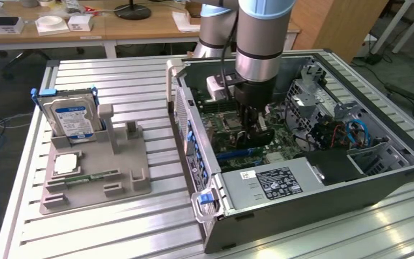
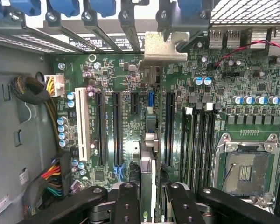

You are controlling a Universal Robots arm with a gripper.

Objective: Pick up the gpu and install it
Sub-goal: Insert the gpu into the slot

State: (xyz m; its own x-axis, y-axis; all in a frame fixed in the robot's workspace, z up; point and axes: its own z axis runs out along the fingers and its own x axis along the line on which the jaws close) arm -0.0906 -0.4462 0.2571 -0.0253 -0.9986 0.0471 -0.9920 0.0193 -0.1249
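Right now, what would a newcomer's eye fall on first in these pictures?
The arm plunging into the open computer case, at the exterior view's right, strikes first. In the wrist view the gripper holds the gpu edge-on by the motherboard slots. At the exterior view's left, a hard drive stands upright in a grey holder.

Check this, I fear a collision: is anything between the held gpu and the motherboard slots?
Nothing visible does. The gpu, edge-on in the gripper, sits over empty expansion slots; the cable bundles lie off to one side.
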